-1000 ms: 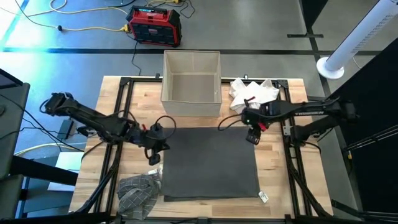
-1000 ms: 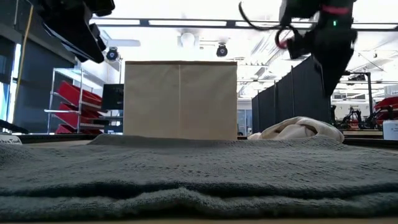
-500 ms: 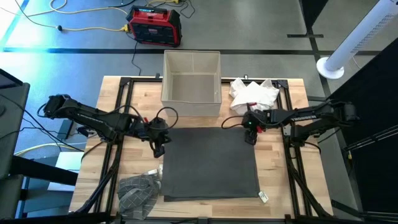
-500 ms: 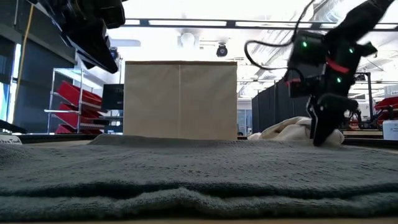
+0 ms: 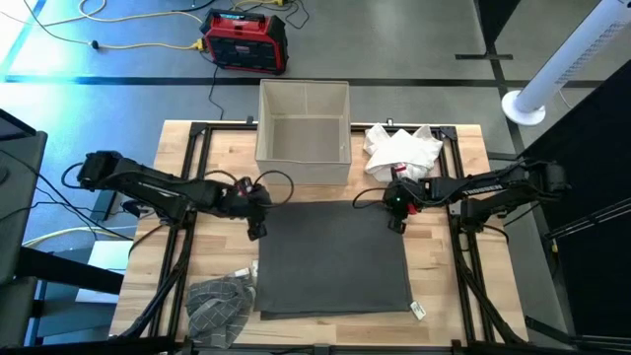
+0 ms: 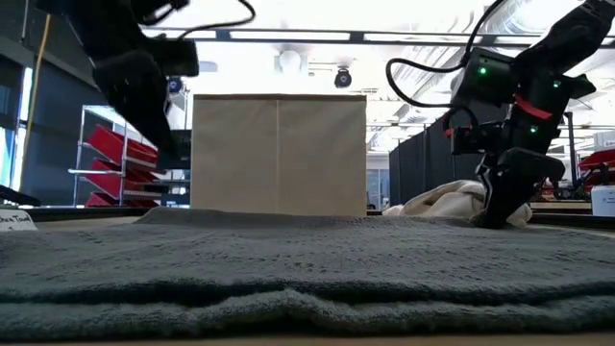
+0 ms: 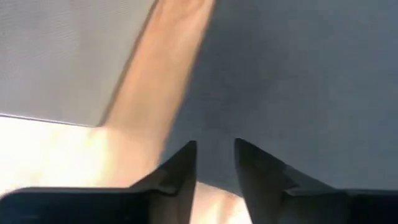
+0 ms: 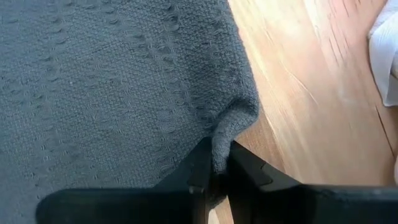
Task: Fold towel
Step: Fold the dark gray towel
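The right gripper (image 8: 214, 163) is clenched on the far right corner of the dark grey towel (image 5: 333, 254), a pinch of cloth bunched up between its fingers. The left gripper (image 7: 214, 163) hangs over the towel's far left corner with a gap showing between its fingers, nothing caught in it. That is the risk: one corner held and one not, so a lift now would likely drag the towel crooked. The right pinch looks thin too, right at the hem, and could slip out under a pull.

The towel lies flat on the table (image 5: 434, 266), just in front of the beige bin (image 5: 304, 120). The bin stands close behind the towel, leaving little room there. A white cloth (image 5: 402, 148) sits behind the towel's right corner, a checked cloth (image 5: 219, 302) at its near left. Over the towel itself, toward its near edge, the way is open.
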You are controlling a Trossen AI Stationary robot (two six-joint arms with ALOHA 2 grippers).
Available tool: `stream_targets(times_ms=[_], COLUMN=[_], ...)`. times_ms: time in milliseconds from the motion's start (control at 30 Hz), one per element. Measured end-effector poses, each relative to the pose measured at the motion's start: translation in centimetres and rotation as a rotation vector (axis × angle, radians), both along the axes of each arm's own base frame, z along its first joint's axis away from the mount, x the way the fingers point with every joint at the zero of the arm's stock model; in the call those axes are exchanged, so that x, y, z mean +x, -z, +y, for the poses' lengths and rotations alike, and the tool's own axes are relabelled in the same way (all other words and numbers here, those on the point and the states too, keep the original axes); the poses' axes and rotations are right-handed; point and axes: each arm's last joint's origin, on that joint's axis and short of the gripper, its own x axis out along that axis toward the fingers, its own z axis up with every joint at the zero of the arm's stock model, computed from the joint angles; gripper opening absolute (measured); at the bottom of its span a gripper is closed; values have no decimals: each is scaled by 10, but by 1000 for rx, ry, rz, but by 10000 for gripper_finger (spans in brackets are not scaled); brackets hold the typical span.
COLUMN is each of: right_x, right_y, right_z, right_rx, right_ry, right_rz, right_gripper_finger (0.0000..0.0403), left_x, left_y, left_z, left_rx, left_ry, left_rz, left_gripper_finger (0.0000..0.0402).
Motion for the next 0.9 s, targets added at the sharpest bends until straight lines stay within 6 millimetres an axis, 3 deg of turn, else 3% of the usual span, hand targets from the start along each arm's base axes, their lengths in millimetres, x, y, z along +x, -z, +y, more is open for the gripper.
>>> stream_targets(times_ms=[100,233,400,567,800,900], right_x=[0,0,1,1,1,1], right_y=[0,0,0,0,1,1], right_z=[0,1,4,7,7,7], right_rx=[16,27,34,38,42,42], right_ry=[16,24,17,6,9,9], right_rz=[-4,-7,-8,-8,-8,-8], right_gripper_finger=[12,12,12,12,12,12], left_x=[4,8,8,0,-11,-11], left_y=[11,21,35,53,69,70], left_z=[7,14,31,43,45,45], left_rx=[56,-27,-41,-115,-173,-189], left_ry=[-2,67,23,-14,-36,-69], left_rz=[77,146,105,64,57,25], left_gripper_finger=[154,184,200,203,193,164])
